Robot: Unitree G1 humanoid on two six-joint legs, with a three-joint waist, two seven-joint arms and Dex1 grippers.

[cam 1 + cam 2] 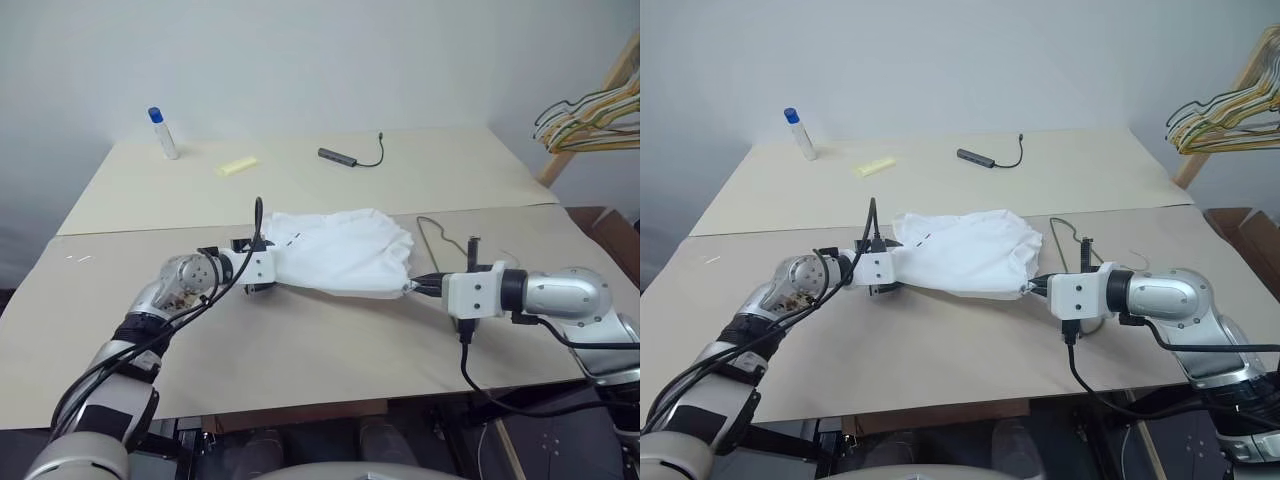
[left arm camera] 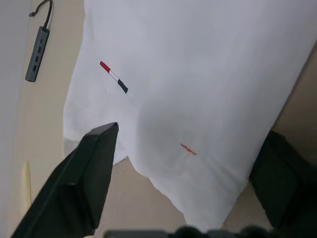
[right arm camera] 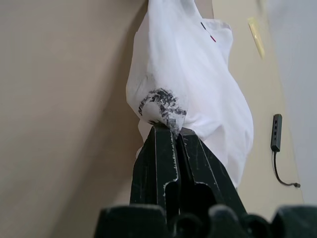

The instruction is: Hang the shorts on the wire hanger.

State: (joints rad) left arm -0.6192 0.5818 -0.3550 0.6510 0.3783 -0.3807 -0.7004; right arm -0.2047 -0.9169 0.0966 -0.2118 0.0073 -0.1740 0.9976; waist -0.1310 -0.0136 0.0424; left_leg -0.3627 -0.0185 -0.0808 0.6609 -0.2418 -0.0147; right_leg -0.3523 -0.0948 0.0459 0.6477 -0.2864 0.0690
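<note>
The white shorts (image 1: pixel 340 250) lie bunched in the middle of the table, with a small red-and-black mark (image 2: pixel 114 77) near one hem. My left gripper (image 1: pixel 266 278) is at their left edge, open, its two fingers (image 2: pixel 84 178) standing wide on either side of the hem. My right gripper (image 1: pixel 415 287) is shut on the shorts' right corner, where the fabric (image 3: pixel 161 104) is smudged dark. A thin piece of the wire hanger (image 1: pixel 433 234) shows on the table just right of the shorts; the rest of it is hard to make out.
At the back of the table are a bottle with a blue cap (image 1: pixel 163 133), a yellow strip (image 1: pixel 237 166) and a grey adapter (image 1: pixel 338 156) on a black cable. A bunch of yellow and green hangers (image 1: pixel 590 115) hangs on a wooden rack at the far right.
</note>
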